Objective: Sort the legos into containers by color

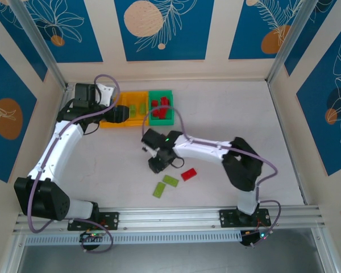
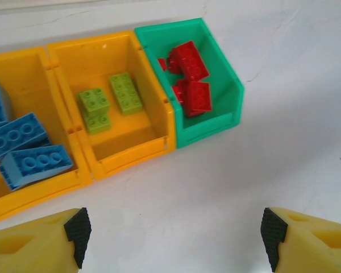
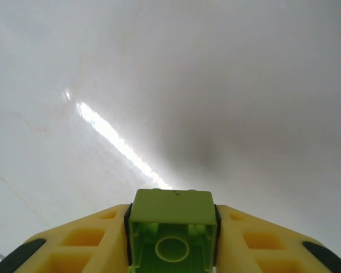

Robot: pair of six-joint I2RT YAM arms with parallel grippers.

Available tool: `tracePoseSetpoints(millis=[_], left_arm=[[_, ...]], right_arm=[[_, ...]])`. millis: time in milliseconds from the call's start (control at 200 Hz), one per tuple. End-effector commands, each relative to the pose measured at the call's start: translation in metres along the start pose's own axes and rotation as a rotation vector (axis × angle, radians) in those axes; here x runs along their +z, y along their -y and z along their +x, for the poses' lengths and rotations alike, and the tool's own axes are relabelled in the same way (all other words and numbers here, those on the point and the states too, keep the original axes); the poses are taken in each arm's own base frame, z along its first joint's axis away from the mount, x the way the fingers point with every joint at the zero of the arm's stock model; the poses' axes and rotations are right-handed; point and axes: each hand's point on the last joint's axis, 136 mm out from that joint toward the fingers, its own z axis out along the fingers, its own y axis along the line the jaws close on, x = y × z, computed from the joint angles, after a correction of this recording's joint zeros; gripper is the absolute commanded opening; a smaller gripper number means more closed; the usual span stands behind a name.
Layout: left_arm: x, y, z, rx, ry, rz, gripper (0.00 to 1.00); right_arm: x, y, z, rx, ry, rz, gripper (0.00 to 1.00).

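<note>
My right gripper point(image 3: 171, 236) is shut on a lime green lego point(image 3: 171, 213), hollow underside toward the camera, just over the white table. From above, that gripper point(image 1: 157, 164) sits mid-table. A red lego point(image 1: 188, 174) and two lime green legos point(image 1: 170, 181) point(image 1: 159, 190) lie loose just right of and in front of it. My left gripper point(image 2: 175, 236) hangs open over bare table in front of the three containers: an orange-yellow bin point(image 2: 28, 196) with blue legos point(image 2: 37, 162), an orange-yellow bin point(image 2: 133, 153) with green legos point(image 2: 125, 92), and a green bin point(image 2: 213, 128) with red legos point(image 2: 194, 96).
The bins stand in a row at the back left point(image 1: 137, 120), with my left gripper point(image 1: 118, 114) covering their left end. Metal posts and patterned walls enclose the table. The rail point(image 1: 176, 216) holding the arm bases runs along the near edge.
</note>
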Motion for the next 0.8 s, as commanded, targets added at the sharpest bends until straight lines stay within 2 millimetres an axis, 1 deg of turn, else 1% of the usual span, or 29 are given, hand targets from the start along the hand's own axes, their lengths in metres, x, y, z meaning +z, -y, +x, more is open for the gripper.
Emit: tracePoseSetpoints(millis=[0,50,110,120,180,200,210,235,295,305,325,355,365,395,405,410,415,425,455,510,525,535,550,565,595,605,695,745,795], left_arm=[[-0.019,0.039,-0.012,0.055,0.074,0.182,0.80],[-0.023,0.052,-0.015,0.073,0.092,0.244,0.80],[-0.028,0.066,-0.017,0.103,0.114,0.302,0.80],[-0.028,0.068,-0.017,0.109,0.117,0.309,0.80],[-0.031,0.079,-0.017,0.138,0.126,0.342,0.80],[-0.032,0.083,-0.017,0.148,0.128,0.349,0.80],[-0.032,0.084,-0.016,0.153,0.129,0.351,0.80],[-0.032,0.087,-0.016,0.163,0.129,0.357,0.80],[-0.033,0.092,-0.014,0.181,0.126,0.354,0.82],[-0.033,0.091,-0.014,0.182,0.126,0.349,0.82],[-0.033,0.091,-0.014,0.184,0.124,0.338,0.83],[-0.033,0.090,-0.013,0.188,0.119,0.323,0.85],[-0.034,0.090,-0.012,0.189,0.118,0.319,0.85],[-0.035,0.089,-0.010,0.194,0.114,0.305,0.86],[-0.035,0.089,-0.010,0.194,0.113,0.300,0.87],[-0.035,0.088,-0.009,0.194,0.112,0.298,0.87],[-0.035,0.088,-0.009,0.193,0.111,0.294,0.87],[-0.035,0.087,-0.009,0.192,0.110,0.288,0.87],[-0.036,0.085,-0.006,0.192,0.107,0.273,0.88],[-0.039,0.083,-0.002,0.195,0.106,0.257,0.91],[-0.039,0.083,-0.001,0.195,0.106,0.255,0.91],[-0.039,0.082,0.000,0.195,0.104,0.251,0.92],[-0.040,0.081,0.001,0.194,0.102,0.246,0.93],[-0.040,0.081,0.002,0.194,0.101,0.243,0.94],[-0.040,0.080,0.005,0.193,0.096,0.235,0.95],[-0.041,0.079,0.005,0.194,0.095,0.233,0.96],[-0.041,0.075,0.012,0.193,0.078,0.211,0.99],[-0.040,0.073,0.014,0.191,0.076,0.199,1.00],[-0.039,0.072,0.014,0.186,0.080,0.192,1.00]], right_arm=[[-0.059,0.015,-0.067,0.121,0.297,-0.107,0.38],[-0.072,0.026,-0.089,0.147,0.378,-0.122,0.38],[-0.081,0.038,-0.115,0.171,0.450,-0.141,0.38],[-0.083,0.040,-0.122,0.175,0.469,-0.150,0.38],[-0.088,0.048,-0.148,0.183,0.524,-0.168,0.38],[-0.085,0.051,-0.156,0.183,0.533,-0.171,0.38],[-0.086,0.052,-0.164,0.181,0.547,-0.175,0.38],[-0.086,0.055,-0.173,0.179,0.562,-0.174,0.38],[-0.074,0.063,-0.198,0.163,0.592,-0.149,0.38],[-0.075,0.064,-0.202,0.159,0.602,-0.140,0.38],[-0.066,0.069,-0.208,0.160,0.598,-0.122,0.38],[-0.061,0.074,-0.219,0.154,0.605,-0.095,0.38],[-0.053,0.077,-0.220,0.156,0.594,-0.085,0.38],[-0.048,0.083,-0.231,0.150,0.598,-0.059,0.38],[-0.043,0.085,-0.233,0.148,0.593,-0.050,0.38],[-0.047,0.086,-0.236,0.146,0.601,-0.043,0.38],[-0.045,0.086,-0.237,0.144,0.599,-0.038,0.38],[-0.039,0.089,-0.237,0.143,0.588,-0.029,0.38],[-0.036,0.093,-0.248,0.132,0.597,-0.003,0.38],[-0.019,0.098,-0.259,0.103,0.580,0.028,0.38],[-0.018,0.099,-0.262,0.098,0.581,0.031,0.39],[-0.019,0.099,-0.265,0.092,0.584,0.034,0.39],[-0.011,0.100,-0.265,0.086,0.569,0.038,0.40],[-0.009,0.101,-0.268,0.080,0.566,0.044,0.43],[-0.010,0.101,-0.273,0.071,0.569,0.049,0.46],[-0.005,0.101,-0.272,0.068,0.557,0.051,0.48],[-0.008,0.098,-0.281,0.043,0.551,0.058,0.60],[-0.011,0.094,-0.282,0.030,0.553,0.053,0.62],[-0.021,0.090,-0.283,0.021,0.563,0.044,0.63]])
